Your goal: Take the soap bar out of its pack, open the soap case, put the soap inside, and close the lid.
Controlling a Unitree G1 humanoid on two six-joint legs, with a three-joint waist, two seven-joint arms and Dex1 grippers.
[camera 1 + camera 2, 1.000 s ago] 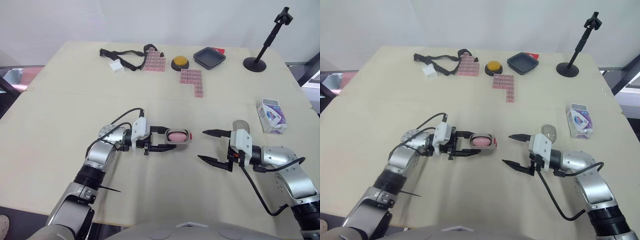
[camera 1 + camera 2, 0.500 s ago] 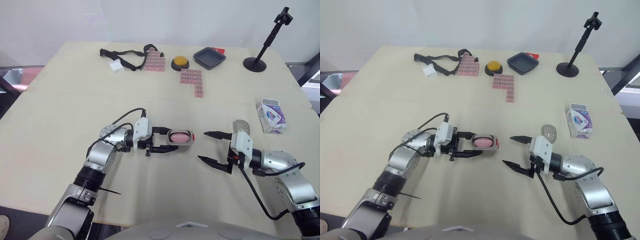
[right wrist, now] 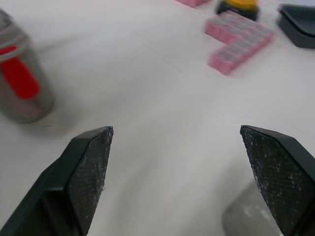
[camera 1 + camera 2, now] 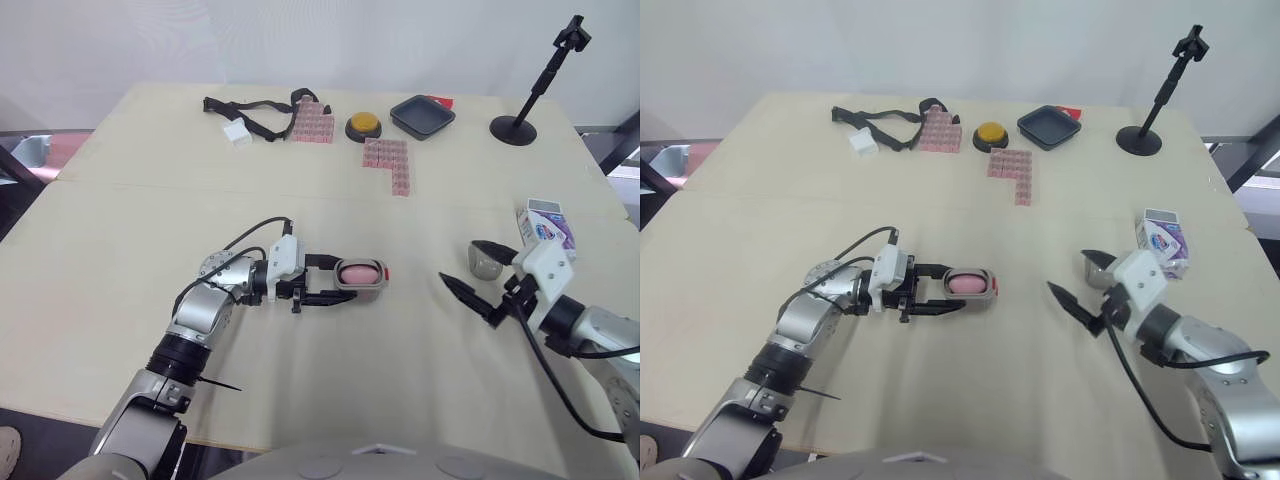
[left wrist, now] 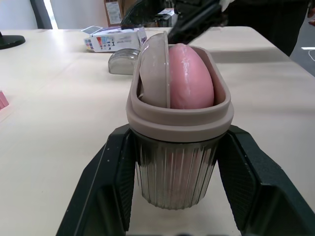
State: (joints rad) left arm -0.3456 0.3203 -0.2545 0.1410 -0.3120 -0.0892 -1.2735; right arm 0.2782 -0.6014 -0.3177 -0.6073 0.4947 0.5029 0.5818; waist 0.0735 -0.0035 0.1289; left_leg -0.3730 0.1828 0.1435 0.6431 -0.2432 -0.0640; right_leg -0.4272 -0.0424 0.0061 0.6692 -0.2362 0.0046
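Note:
My left gripper (image 4: 345, 279) is shut on the grey ribbed soap case (image 4: 360, 274), which lies open near the table's middle. The pink soap bar (image 5: 190, 76) sits inside it beside a pale grey insert (image 5: 154, 71). A red tab (image 3: 19, 78) shows on the case's end. The grey lid (image 4: 487, 264) lies to the right, next to the purple-and-white soap pack (image 4: 546, 226). My right gripper (image 4: 457, 260) is open, its fingers spread just left of the lid, one fingertip (image 4: 474, 244) reaching over the lid's far side. It holds nothing.
Along the far edge lie a black strap with a white box (image 4: 240, 118), two pink block sets (image 4: 311, 123) (image 4: 388, 163), a yellow button (image 4: 363, 126), a black tray (image 4: 422, 115) and a black stand (image 4: 515, 128). The table's right edge runs just past the pack.
My right gripper has swung right, away from the case and over to the lid, still open. The left gripper and the case have stayed put.

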